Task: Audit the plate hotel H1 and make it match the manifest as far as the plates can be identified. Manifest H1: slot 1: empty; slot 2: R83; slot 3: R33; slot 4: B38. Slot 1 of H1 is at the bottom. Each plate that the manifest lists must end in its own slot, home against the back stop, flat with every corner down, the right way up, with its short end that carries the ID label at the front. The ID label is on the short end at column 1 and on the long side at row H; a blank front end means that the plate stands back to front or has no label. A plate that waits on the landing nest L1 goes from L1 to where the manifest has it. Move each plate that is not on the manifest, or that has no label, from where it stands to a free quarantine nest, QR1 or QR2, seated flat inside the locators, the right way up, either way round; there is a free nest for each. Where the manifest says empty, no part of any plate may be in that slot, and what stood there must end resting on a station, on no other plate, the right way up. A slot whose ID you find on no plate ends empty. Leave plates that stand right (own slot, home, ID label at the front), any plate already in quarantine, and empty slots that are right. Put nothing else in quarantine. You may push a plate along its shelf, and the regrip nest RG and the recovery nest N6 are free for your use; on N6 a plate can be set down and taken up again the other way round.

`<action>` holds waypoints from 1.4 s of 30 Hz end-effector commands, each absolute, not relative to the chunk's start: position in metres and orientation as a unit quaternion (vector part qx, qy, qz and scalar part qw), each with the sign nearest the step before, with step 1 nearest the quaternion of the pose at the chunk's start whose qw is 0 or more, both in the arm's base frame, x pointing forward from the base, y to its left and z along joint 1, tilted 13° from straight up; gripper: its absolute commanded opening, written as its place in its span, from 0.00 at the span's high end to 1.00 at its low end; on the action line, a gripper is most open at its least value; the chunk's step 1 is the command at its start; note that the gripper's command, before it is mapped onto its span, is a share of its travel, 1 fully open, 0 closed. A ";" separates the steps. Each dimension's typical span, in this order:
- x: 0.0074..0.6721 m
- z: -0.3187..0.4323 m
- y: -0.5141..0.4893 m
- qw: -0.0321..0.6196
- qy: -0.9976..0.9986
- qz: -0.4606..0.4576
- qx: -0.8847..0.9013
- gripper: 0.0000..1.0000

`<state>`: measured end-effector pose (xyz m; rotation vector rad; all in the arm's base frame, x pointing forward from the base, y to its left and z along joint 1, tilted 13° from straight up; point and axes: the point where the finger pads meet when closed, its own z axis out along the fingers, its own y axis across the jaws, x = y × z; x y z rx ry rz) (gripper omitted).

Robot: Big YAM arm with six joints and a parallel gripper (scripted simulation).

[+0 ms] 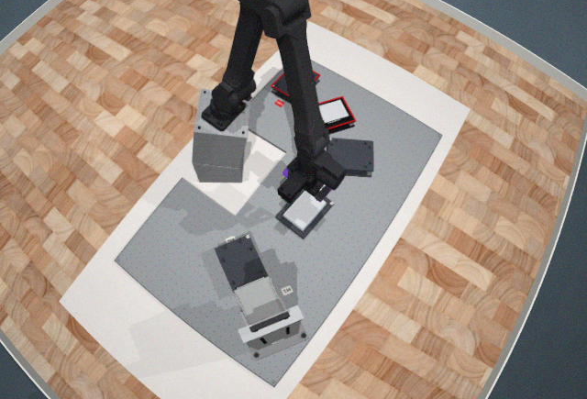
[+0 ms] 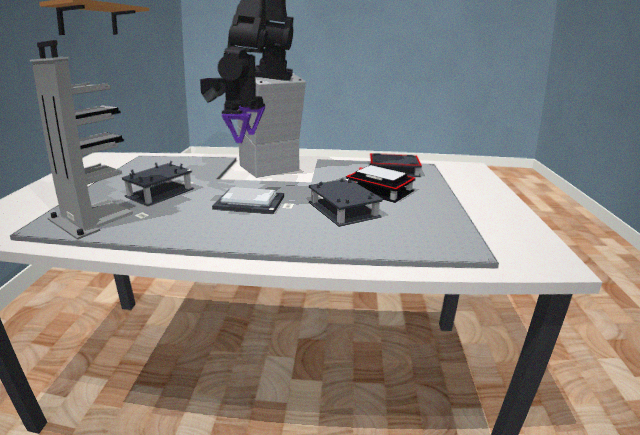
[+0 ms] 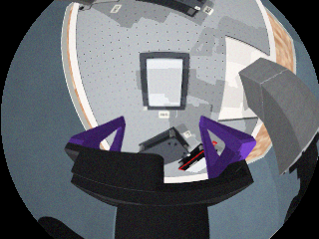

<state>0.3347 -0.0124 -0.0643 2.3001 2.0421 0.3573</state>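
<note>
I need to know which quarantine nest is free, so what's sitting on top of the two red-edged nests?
The nearer red-edged nest carries one white-topped plate. The farther nest shows only its dark top in the exterior view, with no plate visible; in the top view the arm covers part of it.

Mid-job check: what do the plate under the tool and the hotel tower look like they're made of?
Plate: pale, matte, frosted-looking top on a dark base, probably plastic. Hotel tower: flat grey, even sheen, sharp edges and thin shelves, likely painted or anodised metal. Neither is certain.
</note>
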 end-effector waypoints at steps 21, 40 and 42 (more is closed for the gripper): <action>0.340 -0.001 -0.020 0.036 0.664 0.126 0.736 0.00; 0.338 0.001 -0.068 0.029 0.660 0.118 0.741 0.00; 0.338 0.000 -0.075 0.028 0.660 0.117 0.741 0.00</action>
